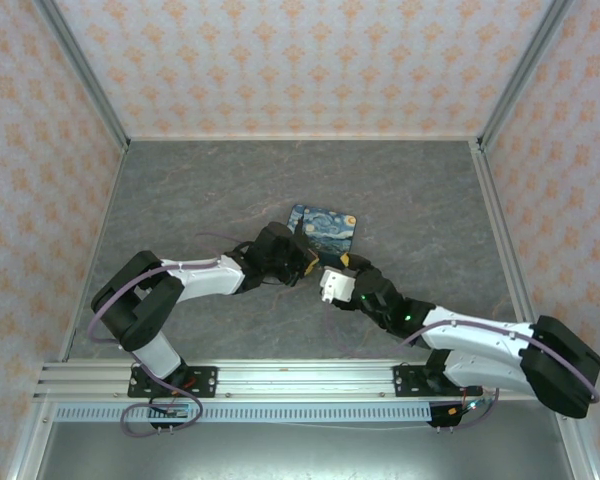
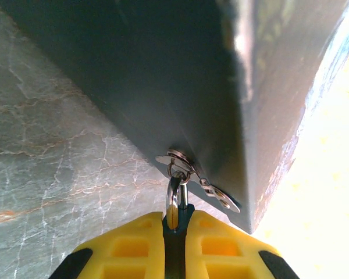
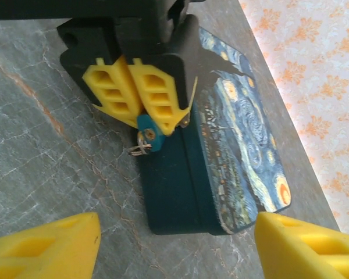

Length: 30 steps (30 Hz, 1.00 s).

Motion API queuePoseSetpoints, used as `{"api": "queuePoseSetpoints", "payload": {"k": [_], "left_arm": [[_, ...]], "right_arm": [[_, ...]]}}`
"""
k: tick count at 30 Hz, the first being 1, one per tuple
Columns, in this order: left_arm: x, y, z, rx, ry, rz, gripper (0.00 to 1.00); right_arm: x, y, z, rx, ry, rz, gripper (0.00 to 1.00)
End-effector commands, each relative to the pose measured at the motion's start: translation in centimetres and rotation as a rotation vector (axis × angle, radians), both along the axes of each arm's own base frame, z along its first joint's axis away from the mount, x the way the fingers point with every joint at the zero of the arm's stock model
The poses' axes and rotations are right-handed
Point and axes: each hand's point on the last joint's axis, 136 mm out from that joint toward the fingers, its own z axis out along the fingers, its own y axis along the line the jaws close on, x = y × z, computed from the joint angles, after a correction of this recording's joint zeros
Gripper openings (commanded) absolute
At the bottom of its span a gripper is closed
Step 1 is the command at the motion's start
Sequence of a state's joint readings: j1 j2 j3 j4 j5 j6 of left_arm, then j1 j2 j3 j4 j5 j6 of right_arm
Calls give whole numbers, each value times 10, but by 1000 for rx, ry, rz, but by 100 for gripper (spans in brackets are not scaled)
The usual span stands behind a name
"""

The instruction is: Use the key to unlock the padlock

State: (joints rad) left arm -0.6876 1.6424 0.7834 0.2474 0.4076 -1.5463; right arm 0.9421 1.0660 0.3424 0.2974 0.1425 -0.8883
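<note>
padlock [image 3: 149, 135] | gripped in left gripper [image 3: 142, 113] closed jaws; ring [image 3: 138, 150] at its 7 o'clock, carrying key [image 2: 218, 196]; tin [image 3: 232, 145] at 3 o'clock | right gripper [image 3: 177, 224] jaws spread wide

Soft even light shining from above. Tin [image 2: 163, 70] looking dark, blurry up close; wall [image 2: 326, 203] glaring bright.

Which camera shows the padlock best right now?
Right wrist view: the padlock is a small teal block pinched at the left end effector's fingertips, beside the tin. Left wrist view sees it edge-on, a thin sliver; in the top external view it's too small to tell.
</note>
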Motion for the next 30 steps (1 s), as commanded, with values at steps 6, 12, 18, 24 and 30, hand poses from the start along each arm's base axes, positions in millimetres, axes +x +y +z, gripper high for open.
{"api": "queuePoseSetpoints", "payload": {"k": [6,12,18,24,30], "left_arm": [[4,-14,17,-43,-23,-11,0],[4,-16,16,-49,-17,-15,0],[3,-17,13,-50,-10,-17,0],[3,-18,14,-55,-8,-19,0],[2,-20,14,-57,-7,-22,0]], "right_arm": [[12,21,16,72,-6,-7,56],[14,28,11,77,20,-3,49],[17,34,5,73,38,-5,42],[20,36,3,83,39,-19,32],[21,37,-1,79,51,-26,23]]}}
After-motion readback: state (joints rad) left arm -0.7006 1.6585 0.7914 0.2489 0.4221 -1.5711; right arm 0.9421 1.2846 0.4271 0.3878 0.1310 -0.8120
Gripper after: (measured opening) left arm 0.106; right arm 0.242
